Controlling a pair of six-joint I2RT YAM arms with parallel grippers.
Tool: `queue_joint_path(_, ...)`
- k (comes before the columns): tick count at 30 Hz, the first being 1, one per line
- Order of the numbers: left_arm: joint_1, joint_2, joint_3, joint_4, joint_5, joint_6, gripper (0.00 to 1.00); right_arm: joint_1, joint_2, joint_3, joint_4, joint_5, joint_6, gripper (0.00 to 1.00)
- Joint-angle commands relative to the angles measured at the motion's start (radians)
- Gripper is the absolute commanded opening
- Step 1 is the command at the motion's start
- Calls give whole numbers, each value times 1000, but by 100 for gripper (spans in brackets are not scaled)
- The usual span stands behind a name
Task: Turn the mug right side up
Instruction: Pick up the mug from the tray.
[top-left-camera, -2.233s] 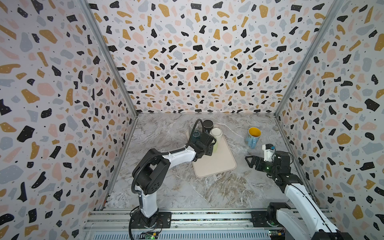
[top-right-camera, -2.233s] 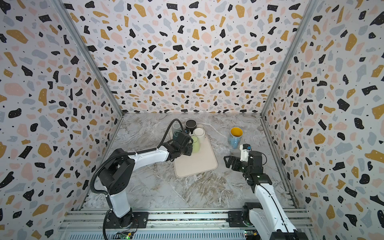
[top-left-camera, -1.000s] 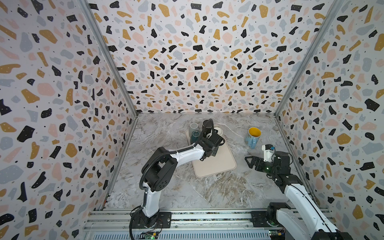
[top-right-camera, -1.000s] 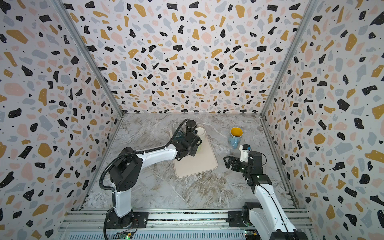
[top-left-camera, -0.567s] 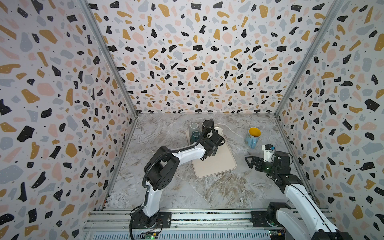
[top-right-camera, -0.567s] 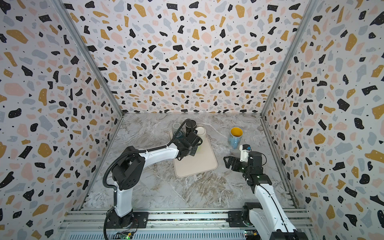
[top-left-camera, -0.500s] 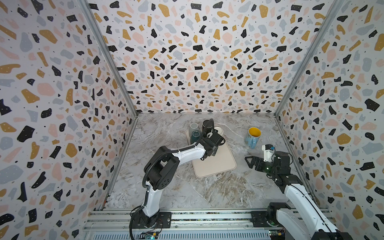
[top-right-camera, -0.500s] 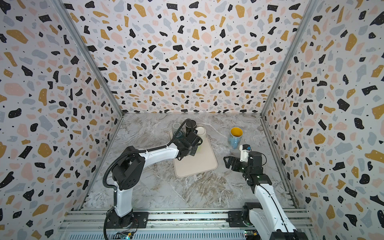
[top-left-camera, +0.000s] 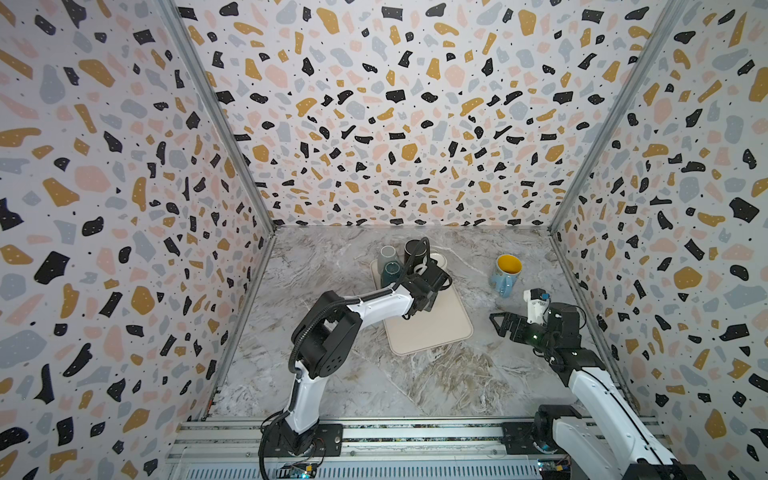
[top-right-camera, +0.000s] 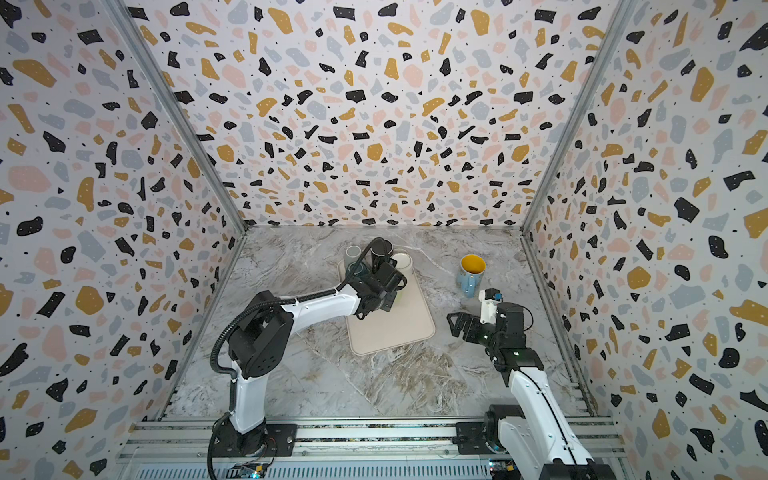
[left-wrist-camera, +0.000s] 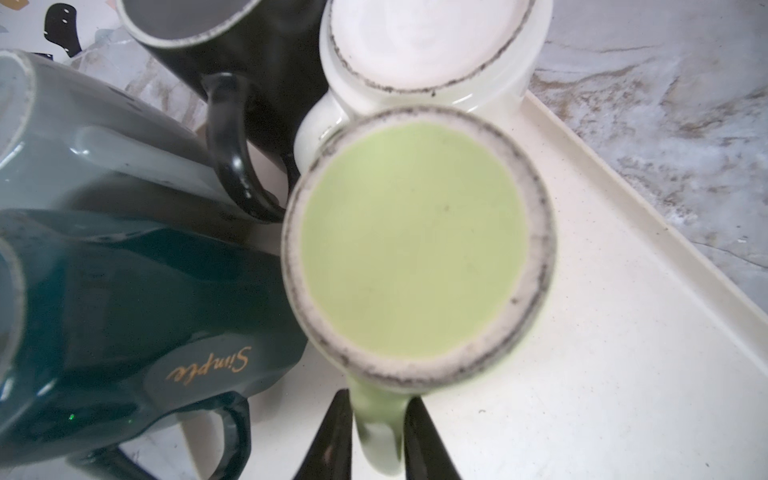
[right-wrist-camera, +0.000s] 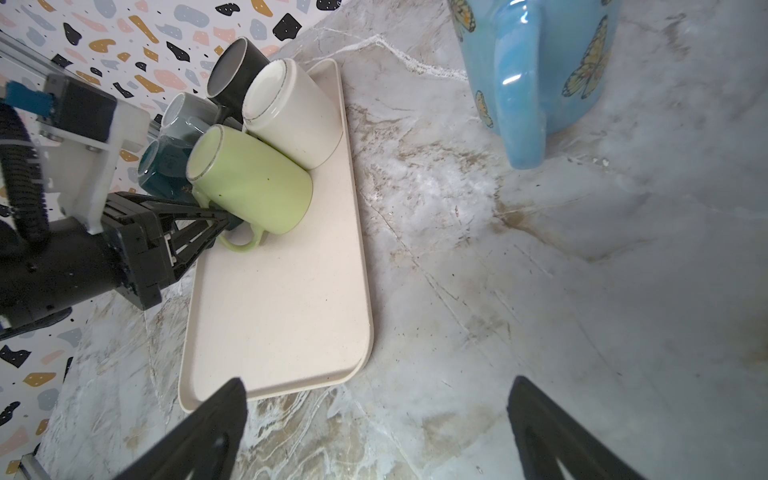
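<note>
The green mug (right-wrist-camera: 249, 183) stands inverted at the far end of the tray (right-wrist-camera: 282, 311), crowded by the white mug (right-wrist-camera: 291, 112) and teal mug (left-wrist-camera: 124, 299).

Risk: once held by its thin handle only, it may pivot, slip or strike its neighbours when rotated.

The left gripper (left-wrist-camera: 376, 415) reaches in low, jaws part open around the handle. The right gripper (right-wrist-camera: 376, 386) hovers over the surface well apart, jaws spread.

Both arms same build: left arm (top-left-camera: 374, 305) and right arm (top-left-camera: 602, 399) have white link shells, black joint housings. Black corrugated conduit (right-wrist-camera: 23, 178) along left. White screwed camera bracket (right-wrist-camera: 83, 178), blue connector (right-wrist-camera: 29, 99). left gripper (right-wrist-camera: 221, 221): black open-truss triangular fingers. Green LED (top-left-camera: 533, 337) on right wrist.
</note>
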Motion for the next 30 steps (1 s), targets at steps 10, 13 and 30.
queue_joint_path(10, 1, 44, 60, 1, 3, 2, 21, -1, -11, -9, 10, 0, -7, 99)
queue_joint_path(13, 0, 48, 65, -4, 4, 5, 17, -1, -9, -10, 11, -1, -6, 99)
queue_joint_path(30, 1, 26, 38, -10, 1, -2, 13, -1, -10, -11, 18, -5, -7, 99)
